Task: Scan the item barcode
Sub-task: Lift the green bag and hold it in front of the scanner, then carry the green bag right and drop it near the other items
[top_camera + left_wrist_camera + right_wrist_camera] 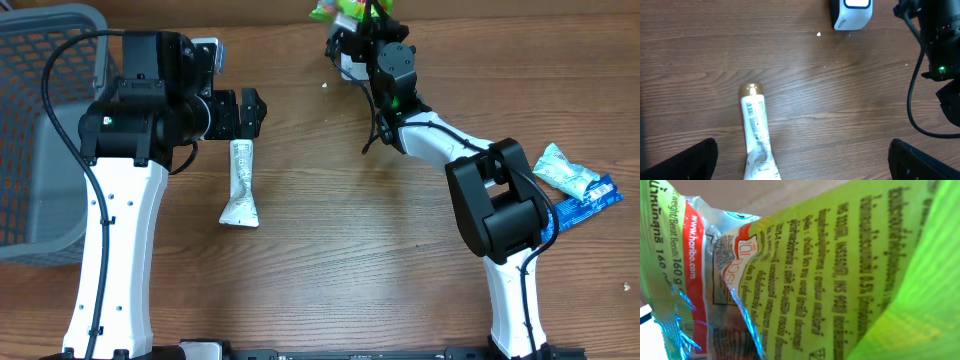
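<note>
Your right gripper is clamped on a crinkled bright-green candy bag with red-white labelling. Your left gripper is spread wide, empty.

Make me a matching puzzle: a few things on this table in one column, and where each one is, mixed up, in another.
Things:
1 tube
2 green bag
3 basket
4 blue packets

Places:
A far left of the table
B gripped in the right claw
C lying flat by the open left claw
D on the right, beside the right arm

Pairs: 1-C, 2-B, 3-A, 4-D
</note>
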You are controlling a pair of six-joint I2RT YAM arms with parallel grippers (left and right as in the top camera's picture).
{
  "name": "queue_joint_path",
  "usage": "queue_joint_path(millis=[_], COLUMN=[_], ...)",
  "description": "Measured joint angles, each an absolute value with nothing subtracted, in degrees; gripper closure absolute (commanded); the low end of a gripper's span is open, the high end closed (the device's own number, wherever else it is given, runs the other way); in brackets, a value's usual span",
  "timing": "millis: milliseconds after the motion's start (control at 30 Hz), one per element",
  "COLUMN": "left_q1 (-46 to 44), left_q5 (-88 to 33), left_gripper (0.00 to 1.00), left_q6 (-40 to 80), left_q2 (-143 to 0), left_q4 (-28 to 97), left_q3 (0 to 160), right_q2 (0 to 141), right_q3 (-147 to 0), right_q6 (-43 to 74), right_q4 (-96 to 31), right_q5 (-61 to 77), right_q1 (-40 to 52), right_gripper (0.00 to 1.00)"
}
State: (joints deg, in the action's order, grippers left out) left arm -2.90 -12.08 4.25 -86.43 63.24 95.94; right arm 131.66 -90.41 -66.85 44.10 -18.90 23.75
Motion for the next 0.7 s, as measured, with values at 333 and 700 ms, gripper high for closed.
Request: queue_joint_path(millis=[333, 700], left_q1=[-2.9, -2.9], left_q5=[-12.1, -12.1], left_gripper=[0.00, 0.01], left_q6=[4.3, 4.3], left_q2=[-86.4, -86.4], left_q4=[63.2, 63.3], left_q3=[95.9, 95.9], right_q2=[125.3, 103.3], right_q3=[-90.6, -91.3], right_q6=[-38.6, 11.1], right_q4=[10.0, -31.3], right_q5=[-25.0, -6.6], right_q1=[28.7, 31.0], right_gripper=[0.96, 0.96])
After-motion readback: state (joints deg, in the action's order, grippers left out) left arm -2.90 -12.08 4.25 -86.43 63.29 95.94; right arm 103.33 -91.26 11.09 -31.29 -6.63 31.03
